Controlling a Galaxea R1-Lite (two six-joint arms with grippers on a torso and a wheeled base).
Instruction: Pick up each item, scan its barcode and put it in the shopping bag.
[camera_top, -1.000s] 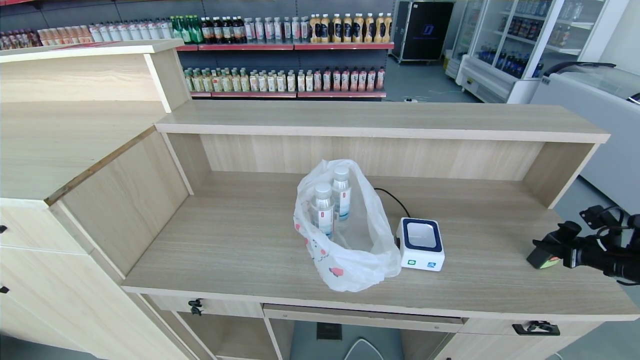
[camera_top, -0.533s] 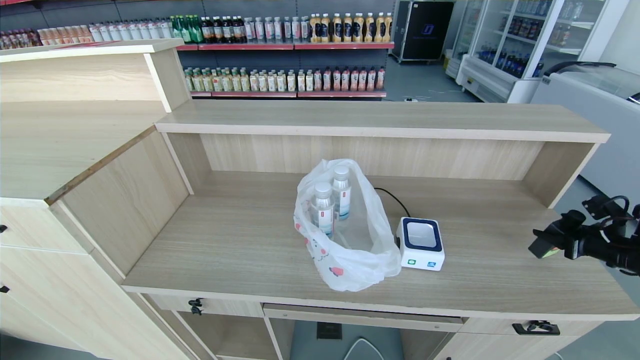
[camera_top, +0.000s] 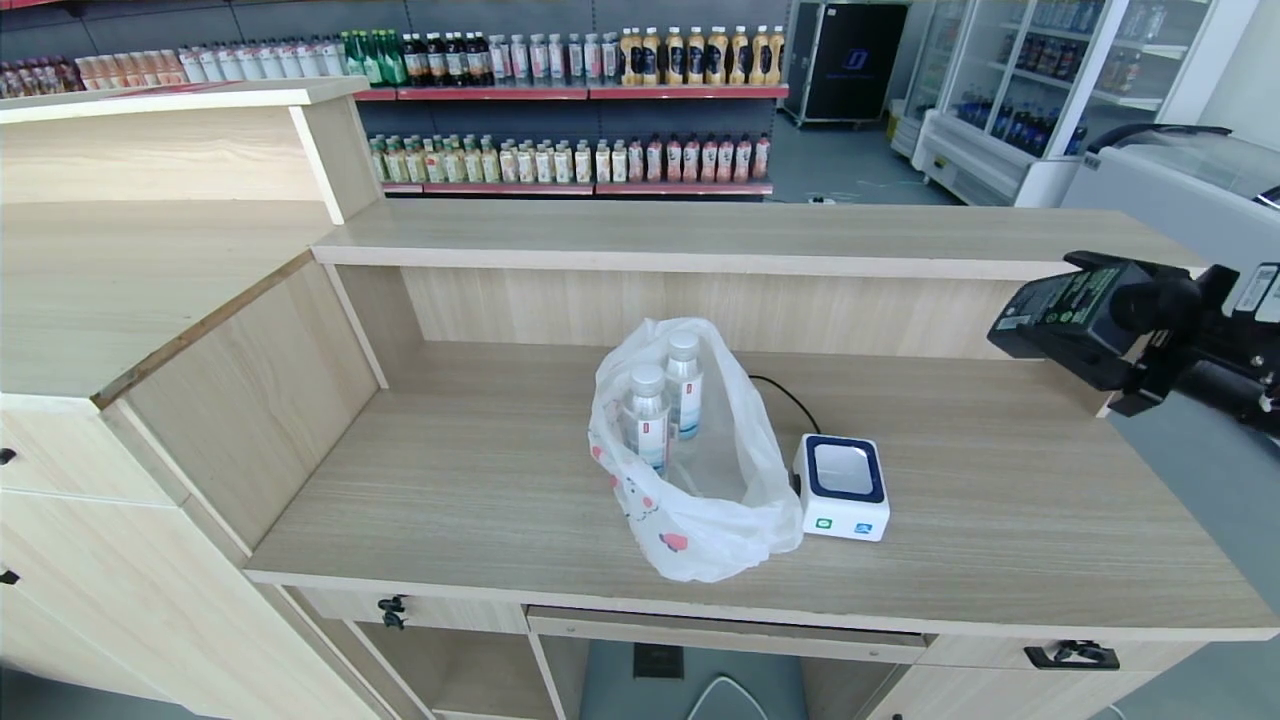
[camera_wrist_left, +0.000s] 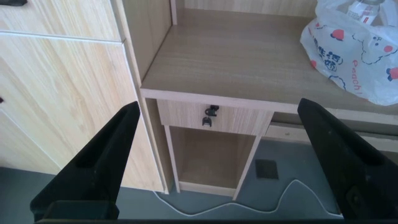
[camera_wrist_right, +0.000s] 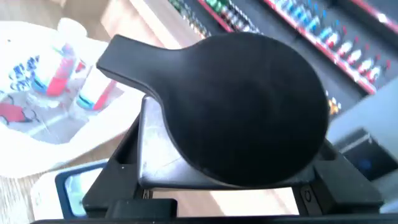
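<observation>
A white plastic shopping bag (camera_top: 700, 500) stands open mid-counter with two clear bottles (camera_top: 645, 415) upright inside. Just right of it sits the white barcode scanner (camera_top: 843, 487), its window facing up. My right gripper (camera_top: 1070, 315) hangs high at the counter's right end, level with the upper shelf and well clear of the scanner. From the right wrist, a black rounded part (camera_wrist_right: 242, 106) blocks much of the picture; the bag (camera_wrist_right: 37, 124) and scanner (camera_wrist_right: 74, 186) lie beyond it. My left gripper (camera_wrist_left: 211, 168) is open and empty, raised well above counter height before the counter's left front corner, with the bag (camera_wrist_left: 354, 56) off to one side.
The wooden counter (camera_top: 450, 480) has a raised shelf (camera_top: 760, 240) behind and a tall side wall (camera_top: 250, 400) on the left. A black cable (camera_top: 785, 395) runs from the scanner toward the back. A small locked drawer (camera_wrist_left: 211, 116) sits under the counter's front edge.
My right arm has risen from low over the counter's right front edge to shelf height at the right end. Bag, bottles and scanner have stayed put.
</observation>
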